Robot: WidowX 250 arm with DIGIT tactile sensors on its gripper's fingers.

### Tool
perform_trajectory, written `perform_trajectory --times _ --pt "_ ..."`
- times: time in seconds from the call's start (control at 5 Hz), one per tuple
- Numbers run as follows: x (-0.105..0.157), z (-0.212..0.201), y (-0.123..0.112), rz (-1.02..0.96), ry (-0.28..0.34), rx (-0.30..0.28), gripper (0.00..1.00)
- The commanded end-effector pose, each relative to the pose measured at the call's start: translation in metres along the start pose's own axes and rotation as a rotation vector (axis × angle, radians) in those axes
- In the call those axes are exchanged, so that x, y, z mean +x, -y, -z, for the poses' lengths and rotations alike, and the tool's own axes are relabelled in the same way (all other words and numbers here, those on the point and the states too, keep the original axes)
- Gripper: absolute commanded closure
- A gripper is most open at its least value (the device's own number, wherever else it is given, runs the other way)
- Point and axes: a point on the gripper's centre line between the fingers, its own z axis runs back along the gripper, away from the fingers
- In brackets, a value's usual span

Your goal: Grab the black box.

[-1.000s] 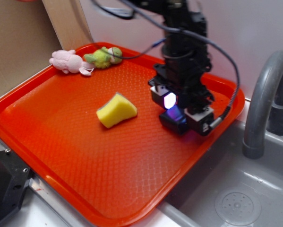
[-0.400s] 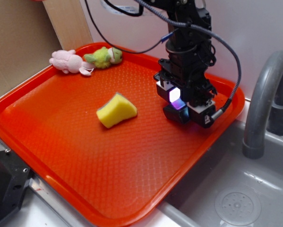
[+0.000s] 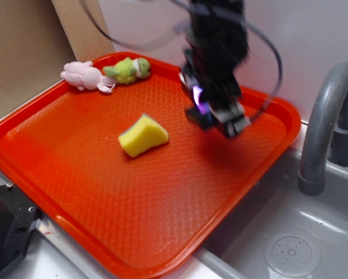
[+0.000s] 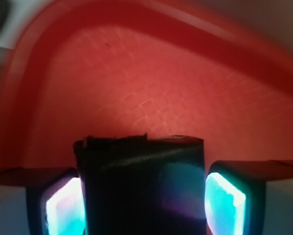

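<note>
The black box [image 4: 141, 186] fills the gap between my two glowing fingers [image 4: 224, 203] in the wrist view; both pads press its sides. In the exterior view my gripper [image 3: 211, 113] is blurred and hangs above the orange tray [image 3: 75, 174], lifted off its surface near the right back part. The black box [image 3: 201, 118] shows as a dark block between the lit pads, clear of the tray. The gripper is shut on it.
A yellow sponge wedge [image 3: 143, 135] lies mid-tray, left of the gripper. A pink plush [image 3: 83, 76] and a green plush [image 3: 127, 70] lie at the tray's back left rim. A grey faucet [image 3: 325, 122] and sink [image 3: 290, 244] are to the right. Cardboard stands at the back left.
The gripper has risen and moved back-left with the black box held between its fingers; the box has left the tray surface. The sponge and plush toys have not moved.
</note>
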Motion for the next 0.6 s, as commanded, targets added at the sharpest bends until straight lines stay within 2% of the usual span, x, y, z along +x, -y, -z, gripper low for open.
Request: perform_trajectory --times 0.0,0.2,0.4 --pt "-0.034 -0.114 -0.058 -0.089 0.084 0.062 1.00" --pt "-0.068 -0.150 -0.072 -0.145 0.113 0.129 1.00" --pt "-0.094 -0.173 -0.076 -0.156 0.107 0.126 1.00"
